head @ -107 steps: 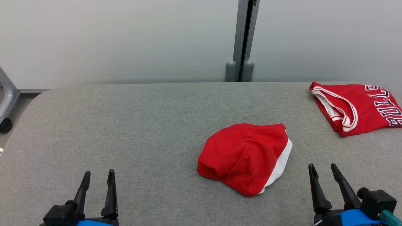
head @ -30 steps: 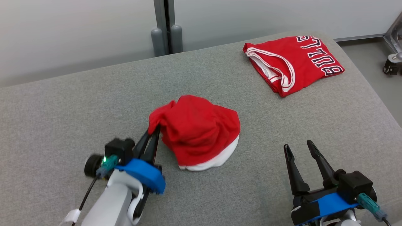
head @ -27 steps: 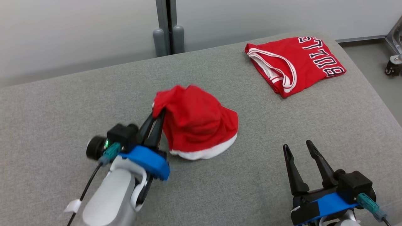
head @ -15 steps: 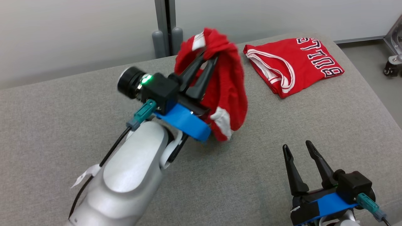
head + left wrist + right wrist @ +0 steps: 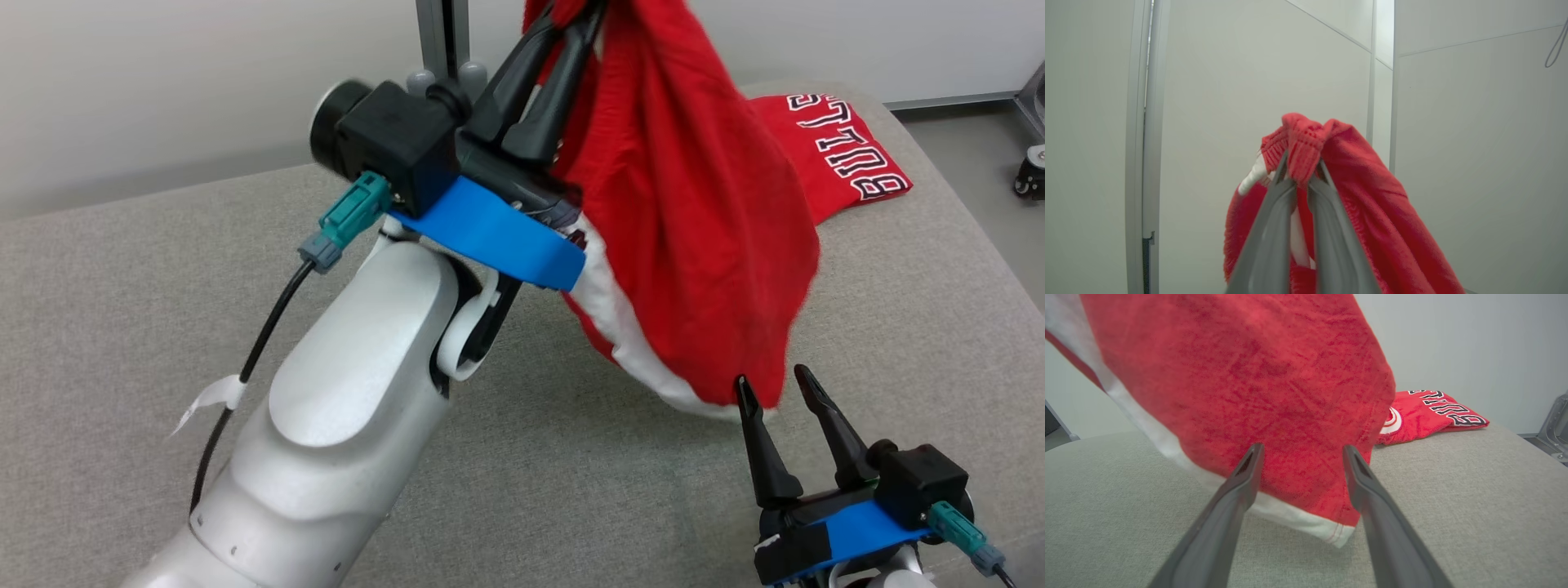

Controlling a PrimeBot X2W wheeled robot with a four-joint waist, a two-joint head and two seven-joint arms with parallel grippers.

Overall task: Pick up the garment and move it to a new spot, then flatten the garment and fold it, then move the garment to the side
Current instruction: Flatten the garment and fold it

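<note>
In the head view, the left gripper (image 5: 563, 33) is clamped on a bunched fold of the red garment (image 5: 694, 229) and holds it high over the middle of the grey tabletop (image 5: 122, 269), towards the far edge. The cloth hangs in a long drape, its white band (image 5: 608, 294) on the lower side. The right gripper (image 5: 771, 377) rests by the near right corner with its jaws apart and nothing in them, just beside the hanging hem. A folded jersey (image 5: 857, 155) lies at the far right corner.

In the left wrist view, the left gripper (image 5: 1300, 171) pinches a knot of red cloth (image 5: 1372, 196) against a pale wall (image 5: 1229, 81). The grasp looks firm.

In the right wrist view, the garment (image 5: 1249, 375) hangs just ahead of the empty right gripper (image 5: 1302, 449). Its white-edged corner is close above the tabletop (image 5: 1474, 490); whether it brushes the surface I cannot tell.

The step in hand seems to be the first one, picking up and moving. Next, the left arm likely needs to carry the cloth to open tabletop well apart from the jersey and lower it. The right gripper is well placed to take the hem for flattening.
</note>
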